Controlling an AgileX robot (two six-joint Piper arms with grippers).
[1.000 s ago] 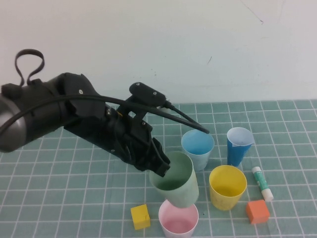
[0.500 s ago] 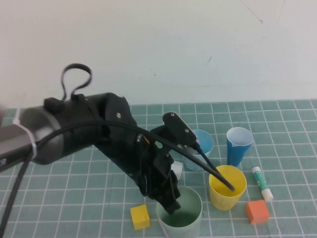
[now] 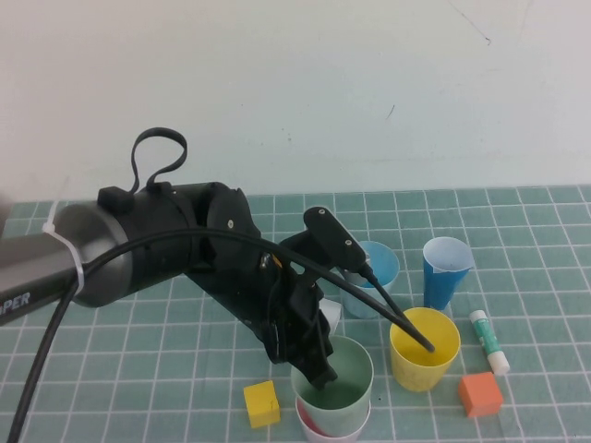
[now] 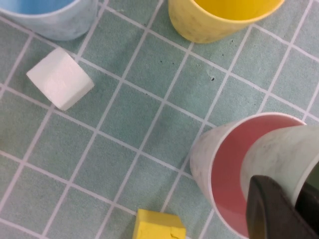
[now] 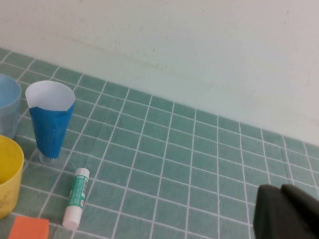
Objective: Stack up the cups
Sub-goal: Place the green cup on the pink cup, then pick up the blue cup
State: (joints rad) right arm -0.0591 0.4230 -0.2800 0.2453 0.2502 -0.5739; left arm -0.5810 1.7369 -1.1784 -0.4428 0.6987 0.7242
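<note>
Left gripper (image 3: 319, 369), pinching the green cup's (image 3: 337, 374) rim, has lowered it into the pink cup (image 3: 319, 432) at the mat's six o'clock edge, starting the stack, while the shut right gripper (image 5: 286, 211) stays parked.

The pastel pink plastic cup (image 3: 319, 426) is mostly hidden by the pale green plastic cup (image 3: 343, 377) nested inside it and cut by the frame's lower edge.
</note>
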